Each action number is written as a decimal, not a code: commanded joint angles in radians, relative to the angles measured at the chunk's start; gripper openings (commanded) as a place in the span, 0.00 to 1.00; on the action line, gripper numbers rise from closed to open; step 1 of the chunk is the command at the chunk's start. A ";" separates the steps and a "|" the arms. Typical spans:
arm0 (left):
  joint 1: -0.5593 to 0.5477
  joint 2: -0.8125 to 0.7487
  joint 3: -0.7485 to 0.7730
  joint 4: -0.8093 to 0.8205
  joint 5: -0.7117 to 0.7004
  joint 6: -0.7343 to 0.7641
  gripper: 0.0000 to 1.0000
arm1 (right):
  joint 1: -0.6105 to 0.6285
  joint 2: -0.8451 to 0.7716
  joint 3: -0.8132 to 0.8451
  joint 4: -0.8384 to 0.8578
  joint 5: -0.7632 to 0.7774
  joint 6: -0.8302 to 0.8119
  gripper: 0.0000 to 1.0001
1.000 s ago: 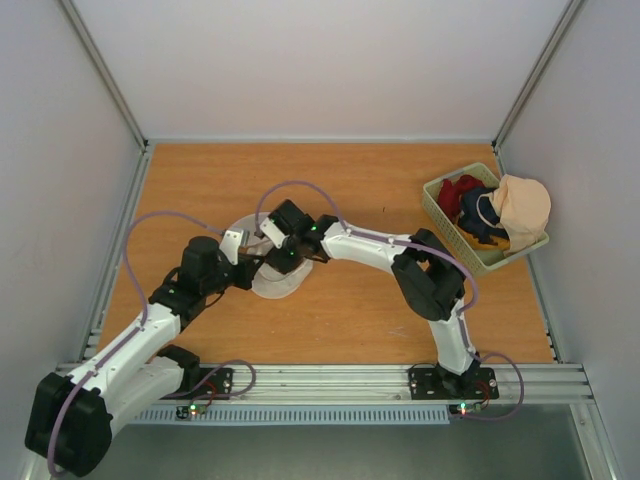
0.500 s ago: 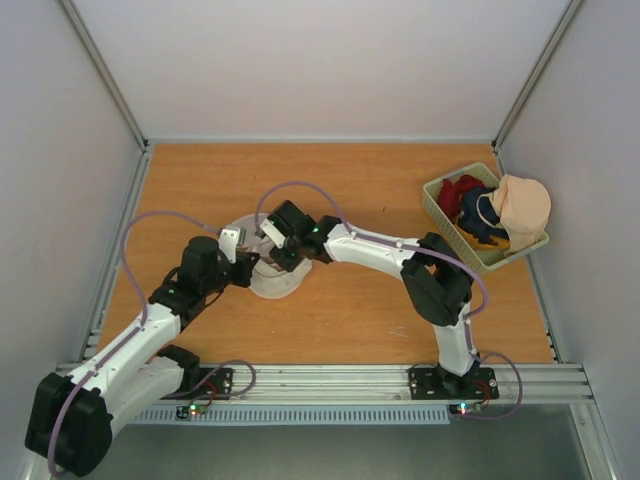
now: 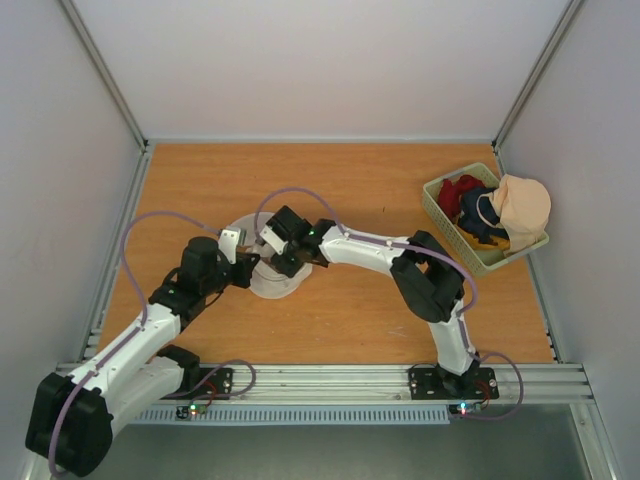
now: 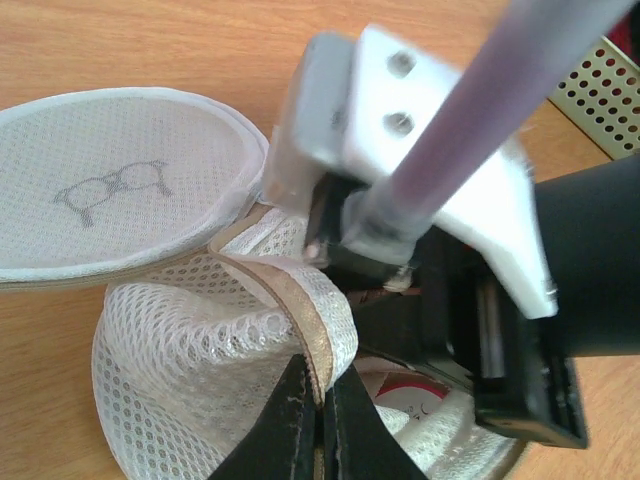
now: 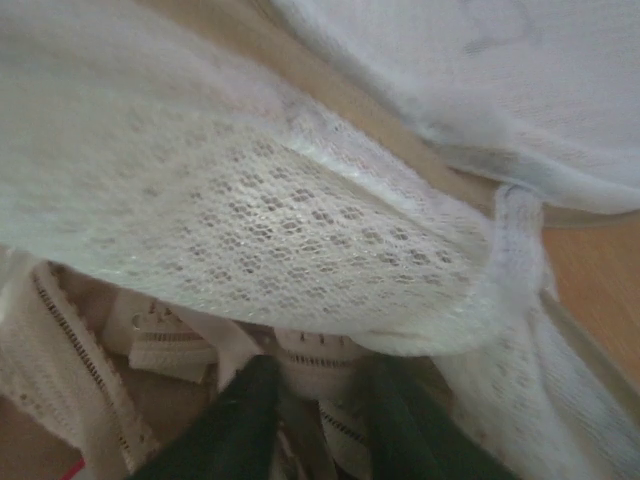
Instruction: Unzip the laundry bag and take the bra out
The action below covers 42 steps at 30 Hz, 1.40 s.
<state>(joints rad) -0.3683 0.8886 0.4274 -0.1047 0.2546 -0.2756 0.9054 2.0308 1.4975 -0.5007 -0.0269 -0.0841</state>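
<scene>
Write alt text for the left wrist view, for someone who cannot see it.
The left gripper pinches the beige-trimmed rim of the opened mesh laundry bag, whose round flap with a spectacles mark lies folded back on the wooden table. The right arm reaches into the opening.

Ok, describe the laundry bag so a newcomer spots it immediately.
On the wooden table, look just left of the middle. The laundry bag lies there: a round, flat, off-white mesh pouch, opened like a clamshell. Unlike the clothes in the green basket at the right, it carries a small dark spectacles mark.
</scene>
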 commanded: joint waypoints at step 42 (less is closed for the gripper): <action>0.005 -0.026 -0.015 0.078 0.083 0.030 0.01 | -0.249 -0.538 -0.166 0.592 -0.671 0.268 0.01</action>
<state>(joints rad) -0.3676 0.8886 0.4236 -0.0978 0.2771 -0.2569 0.6582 1.5272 1.3331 -0.0990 -0.7208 0.1070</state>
